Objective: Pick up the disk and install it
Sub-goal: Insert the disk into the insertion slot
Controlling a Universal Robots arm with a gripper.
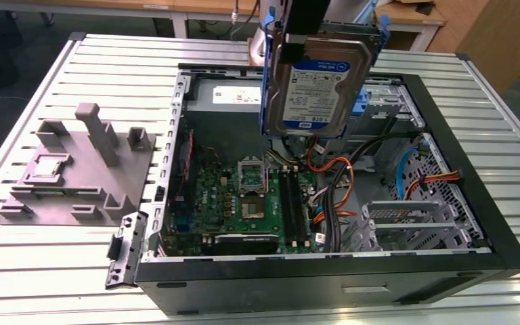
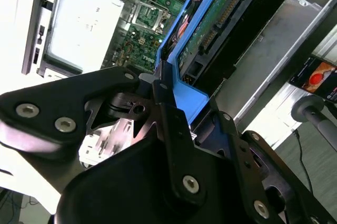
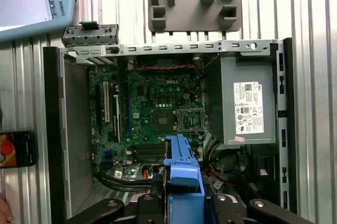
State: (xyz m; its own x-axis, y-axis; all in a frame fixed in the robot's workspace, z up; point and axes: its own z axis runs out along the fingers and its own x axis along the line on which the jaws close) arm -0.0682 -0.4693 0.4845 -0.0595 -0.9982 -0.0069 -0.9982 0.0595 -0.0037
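Observation:
The disk (image 1: 319,84), a silver hard drive with a white and blue label in a blue carrier frame, hangs upright above the open computer case (image 1: 477,203), over its back half. My gripper (image 1: 307,24) is shut on the top of the frame. In the second wrist view its black fingers (image 2: 163,113) clamp the blue frame (image 2: 184,90), and the drive's green circuit side (image 2: 210,24) runs away from them. In the first wrist view the blue frame (image 3: 181,171) sticks out between the fingers (image 3: 150,203) over the motherboard (image 3: 152,113).
Inside the case lie the motherboard (image 1: 242,203), a grey power supply (image 1: 228,95), orange and black cables (image 1: 332,179) and a metal drive cage (image 1: 414,223) at the exterior view's right. A grey moulded fixture (image 1: 79,169) sits on the slatted table (image 1: 52,271) beside the case.

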